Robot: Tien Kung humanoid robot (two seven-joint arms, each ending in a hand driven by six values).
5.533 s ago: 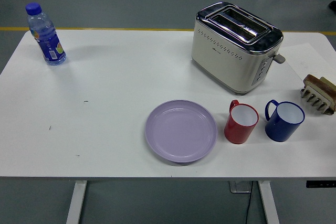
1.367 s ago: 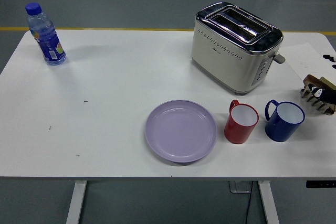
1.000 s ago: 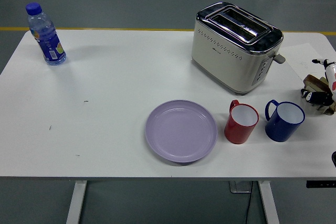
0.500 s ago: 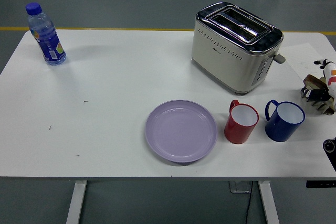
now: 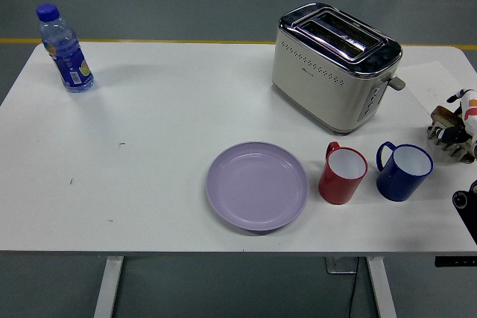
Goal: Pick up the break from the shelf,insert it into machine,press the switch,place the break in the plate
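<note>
One broad white counter [image 5: 149,154] carries everything in the head view, its near edge running along the bottom. The largest thing on it is a cream and chrome two-slot toaster [image 5: 335,65], standing at the far right of centre with its long axis running from upper left to lower right. Both slots face up, and the lever end points toward the right edge of the counter.

Nearer the front, about in the middle, lies a round lilac plastic plate [image 5: 257,185], bare. Just to its right stands a red mug with a white inside [image 5: 343,173], handle toward the toaster. Next to that is a dark blue mug with a white inside [image 5: 404,171], with its handle on the left. The two mugs stand close together but apart.

At the far left corner a clear water bottle with a blue cap and blue label [image 5: 65,50] stands upright, well apart from the rest.

At the right edge sits a small wooden slotted rack [image 5: 452,139] holding a brown slice of bread [image 5: 446,118] on edge. The slice's long axis runs roughly left to right, slanting down toward the frame edge. The robot's right hand [image 5: 463,113] comes in here, its fingers [image 5: 453,100] on either side of the bread. Most of the hand is cut off, so whether they are wide or closed on the slice cannot be told.
</note>
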